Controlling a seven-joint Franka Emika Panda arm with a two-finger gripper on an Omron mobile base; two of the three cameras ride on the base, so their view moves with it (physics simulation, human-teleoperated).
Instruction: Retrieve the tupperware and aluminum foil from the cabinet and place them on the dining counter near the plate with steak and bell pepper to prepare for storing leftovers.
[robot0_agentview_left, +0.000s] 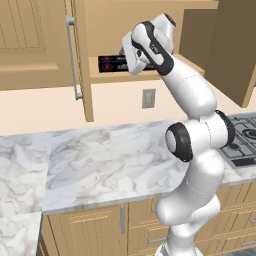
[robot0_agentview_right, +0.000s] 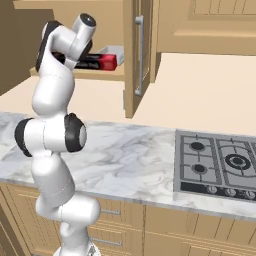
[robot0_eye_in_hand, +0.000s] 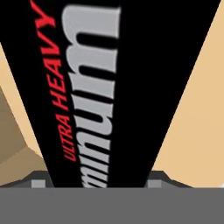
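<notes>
Jaws sit on both sides of the aluminum foil (robot0_eye_in_hand: 105, 94), but I cannot tell if they squeeze it yet. It lies on the cabinet (robot0_agentview_left: 85, 60) shelf, tupperware (robot0_agentview_right: 111, 50) just behind. Nothing has reached the dining counter yet.

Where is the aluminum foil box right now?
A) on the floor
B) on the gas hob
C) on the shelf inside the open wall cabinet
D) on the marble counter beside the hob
C: the aluminum foil lies on the shelf of the open cabinet, where the arm reaches in.
</notes>
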